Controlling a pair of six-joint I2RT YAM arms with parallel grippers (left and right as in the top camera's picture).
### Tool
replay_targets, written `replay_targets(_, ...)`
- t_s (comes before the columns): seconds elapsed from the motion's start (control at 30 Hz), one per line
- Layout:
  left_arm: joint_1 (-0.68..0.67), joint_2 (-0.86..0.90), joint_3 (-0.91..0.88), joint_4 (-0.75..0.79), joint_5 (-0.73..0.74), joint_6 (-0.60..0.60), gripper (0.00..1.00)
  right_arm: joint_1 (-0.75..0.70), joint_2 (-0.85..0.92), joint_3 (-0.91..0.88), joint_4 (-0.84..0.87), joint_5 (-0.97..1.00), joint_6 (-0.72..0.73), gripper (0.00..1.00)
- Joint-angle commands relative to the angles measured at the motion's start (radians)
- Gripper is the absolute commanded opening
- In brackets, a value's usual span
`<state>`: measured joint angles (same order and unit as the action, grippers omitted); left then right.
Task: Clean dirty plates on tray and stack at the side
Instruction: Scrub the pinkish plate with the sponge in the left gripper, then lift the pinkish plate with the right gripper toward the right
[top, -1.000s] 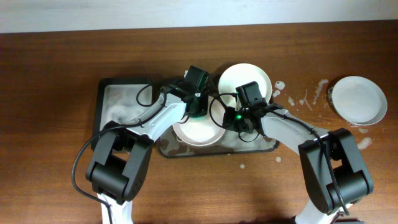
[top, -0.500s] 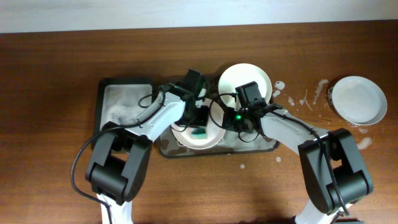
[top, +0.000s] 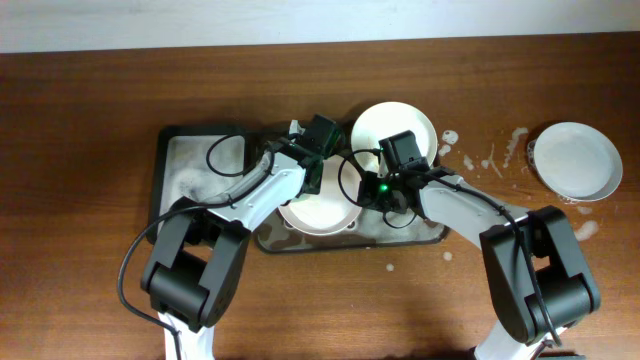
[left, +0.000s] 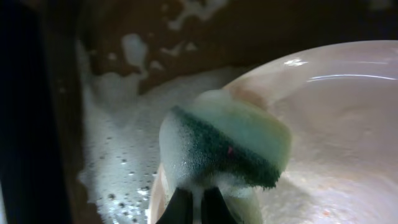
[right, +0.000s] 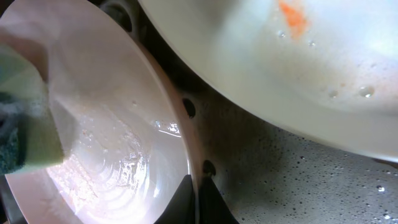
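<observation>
My left gripper (top: 313, 180) is shut on a green-and-pale soapy sponge (left: 230, 146) and holds it at the left edge of a white plate (top: 320, 212) lying in the grey foamy tray (top: 420, 235). In the left wrist view the fingers (left: 198, 208) pinch the sponge over the plate (left: 336, 124). My right gripper (top: 364, 194) is shut on this plate's right rim (right: 112, 124), fingers (right: 198, 199) either side of it. A second plate (top: 395, 122) with an orange smear (right: 292, 15) sits at the tray's far side. A third plate (top: 575, 160) lies on the table at the right.
A dark-rimmed tray with foam (top: 195, 160) adjoins on the left. White foam splashes (top: 485, 160) dot the wooden table between the tray and the right plate. Both arms cross over the tray's middle.
The left gripper swept the sponge down to the plate's middle half a second ago and has moved it to the left edge. The right gripper has kept its hold.
</observation>
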<state>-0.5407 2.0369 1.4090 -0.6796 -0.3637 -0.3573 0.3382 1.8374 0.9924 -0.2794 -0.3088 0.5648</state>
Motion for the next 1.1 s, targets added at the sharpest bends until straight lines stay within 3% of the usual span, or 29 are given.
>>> replay_targets(0.0,0.002,0.0,0.036,-0.079,-0.115,-0.079,0.01,0.002,0.01,0.014,-0.001,-0.002,-0.006,0.04)
replay_targets(0.2,0.002,-0.129,0.286,-0.322,-0.104,-0.084,0.01,0.002,0.009,0.014,-0.003,-0.003,-0.006,0.04)
replay_targets(0.4,0.002,-0.188,0.306,-0.332,0.014,-0.084,0.01,-0.007,-0.116,0.081,-0.127,0.003,-0.098,0.04)
replay_targets(0.53,0.002,-0.187,0.254,-0.323,0.013,-0.084,0.01,-0.006,-0.367,0.102,-0.254,0.226,-0.116,0.04)
replay_targets(0.57,0.002,-0.187,0.233,-0.309,0.013,-0.089,0.01,-0.006,-0.496,0.102,-0.314,0.388,-0.116,0.04)
replay_targets(0.73,0.003,-0.184,0.192,-0.27,0.058,-0.103,0.01,-0.006,-0.725,0.102,-0.443,0.8,-0.116,0.04)
replay_targets(0.87,0.003,-0.184,0.192,-0.249,0.074,-0.102,0.01,-0.004,-0.769,0.102,-0.459,0.933,-0.115,0.04)
replay_targets(1.07,0.003,-0.181,0.19,-0.237,0.15,-0.102,0.01,0.062,-0.701,0.102,-0.418,1.171,-0.112,0.04)
